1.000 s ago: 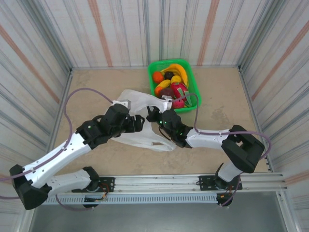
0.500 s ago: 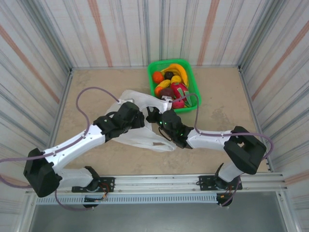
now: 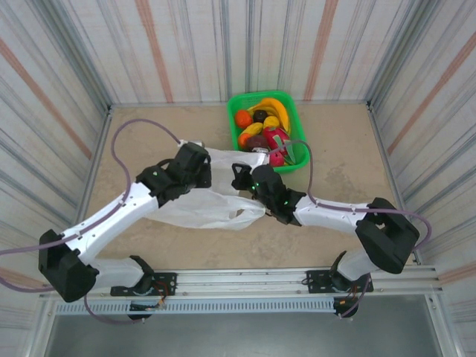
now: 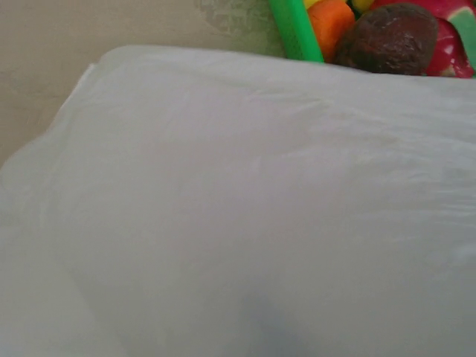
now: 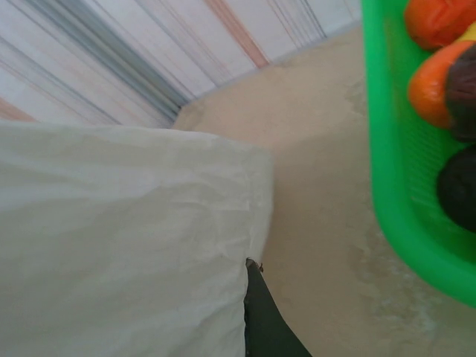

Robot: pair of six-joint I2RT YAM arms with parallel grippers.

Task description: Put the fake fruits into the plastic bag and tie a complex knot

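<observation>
The plastic bag [image 3: 197,210] is white and crinkly, spread over the middle of the floor with one handle loop lying toward the right. My left gripper [image 3: 206,158] is shut on its far edge, and bag film [image 4: 238,208] covers the left wrist view. My right gripper [image 3: 239,177] is shut on the bag's right edge; one dark finger [image 5: 264,327] shows against the film [image 5: 119,238]. A strip of bag is stretched between the two grippers. The fake fruits lie in the green basket [image 3: 297,137]: an orange one [image 3: 243,118], a banana [image 3: 274,106] and a maroon one [image 4: 390,37].
The basket stands at the far middle, just beyond the right gripper, with its rim [image 5: 387,149] close on the right in the right wrist view. Striped walls enclose the beige floor [image 3: 134,141] on three sides. A metal rail [image 3: 297,279] runs along the near edge.
The left arm swung away from me to the bag's far edge and its jaws shut there. The bag's top edge now stretches between both grippers. The right gripper shifted slightly right.
</observation>
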